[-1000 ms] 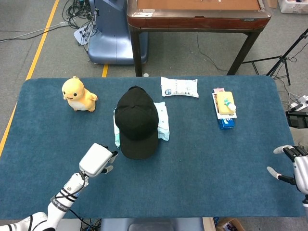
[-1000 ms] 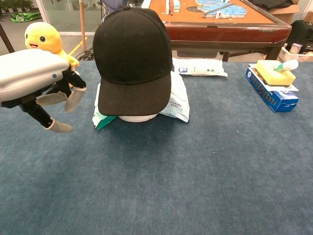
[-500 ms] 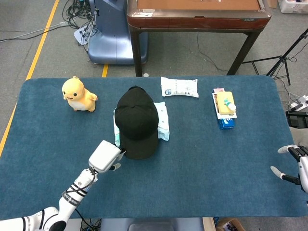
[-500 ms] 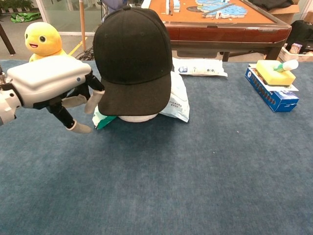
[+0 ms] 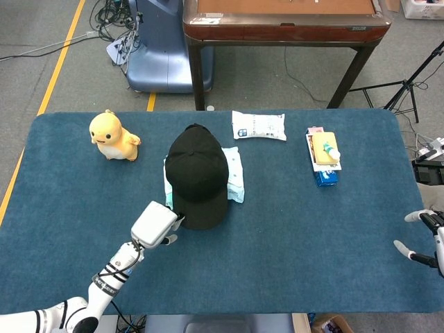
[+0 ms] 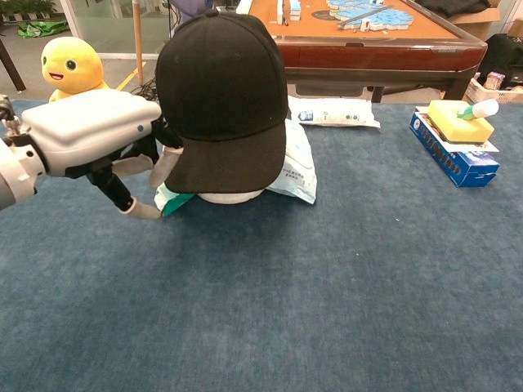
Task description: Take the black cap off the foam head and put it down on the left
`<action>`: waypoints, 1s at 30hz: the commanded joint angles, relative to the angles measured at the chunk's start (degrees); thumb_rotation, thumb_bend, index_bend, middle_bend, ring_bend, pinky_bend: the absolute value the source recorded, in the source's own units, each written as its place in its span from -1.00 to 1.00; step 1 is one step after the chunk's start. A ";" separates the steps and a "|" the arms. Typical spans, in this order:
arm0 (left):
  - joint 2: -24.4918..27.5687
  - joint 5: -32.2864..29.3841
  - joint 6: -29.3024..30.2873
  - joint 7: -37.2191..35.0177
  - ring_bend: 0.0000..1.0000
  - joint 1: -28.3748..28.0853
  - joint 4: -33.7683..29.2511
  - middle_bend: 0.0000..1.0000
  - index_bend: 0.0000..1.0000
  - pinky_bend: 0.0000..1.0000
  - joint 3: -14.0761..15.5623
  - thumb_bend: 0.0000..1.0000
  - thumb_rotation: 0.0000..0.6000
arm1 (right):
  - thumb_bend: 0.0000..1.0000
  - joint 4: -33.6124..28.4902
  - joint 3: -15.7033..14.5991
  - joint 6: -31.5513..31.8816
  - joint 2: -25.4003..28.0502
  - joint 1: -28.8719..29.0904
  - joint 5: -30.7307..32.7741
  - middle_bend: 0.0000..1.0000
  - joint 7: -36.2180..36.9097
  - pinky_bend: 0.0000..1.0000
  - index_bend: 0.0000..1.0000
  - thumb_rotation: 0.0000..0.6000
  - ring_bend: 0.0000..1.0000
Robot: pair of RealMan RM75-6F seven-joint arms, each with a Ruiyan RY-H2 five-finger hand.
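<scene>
1. Black cap [image 5: 198,175] sat on white foam head [image 6: 230,197], mid worktop [image 5: 291,229], brim toward robot.
2. Left robot hand [image 6: 90,135] was at brim's left edge, fingers [image 6: 166,163] spread, touching or just beside brim; grip not confirmed, held nothing visible.
3. Right robot hand [image 5: 428,239] was at worktop's far right edge, partly out of head view, fingers apart, empty.
4. Pale plastic packet [image 5: 234,175] lay under foam head, sticking out on right side.
5. Yellow duck plush [image 5: 111,136] stood upright, left of cap, near but apart.
6. White wipes pack [image 5: 258,125] lay behind cap.
7. Blue box [image 6: 453,151] sat at right, with yellow sponge [image 6: 459,119] and small bottle [image 6: 480,109] on top.
</scene>
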 commanded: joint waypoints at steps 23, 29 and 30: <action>-3.40 -4.13 -1.26 3.46 0.48 -4.63 1.65 0.93 0.39 0.58 -0.82 -1.00 1.00 | -0.84 0.38 0.07 1.11 2.72 -2.02 1.01 -0.11 4.97 0.10 -0.10 1.00 -0.28; -4.35 -4.83 0.34 4.40 0.48 -4.83 1.80 0.93 0.40 0.59 -1.17 -1.00 1.00 | -0.84 0.24 0.07 0.91 2.89 -2.05 0.98 -0.11 5.13 0.10 -0.10 1.00 -0.28; -4.46 -4.97 0.58 4.38 0.49 -4.84 1.74 0.93 0.40 0.59 -1.28 -1.00 1.00 | -0.84 0.23 0.08 0.92 2.90 -2.07 0.99 -0.11 5.18 0.10 -0.10 1.00 -0.28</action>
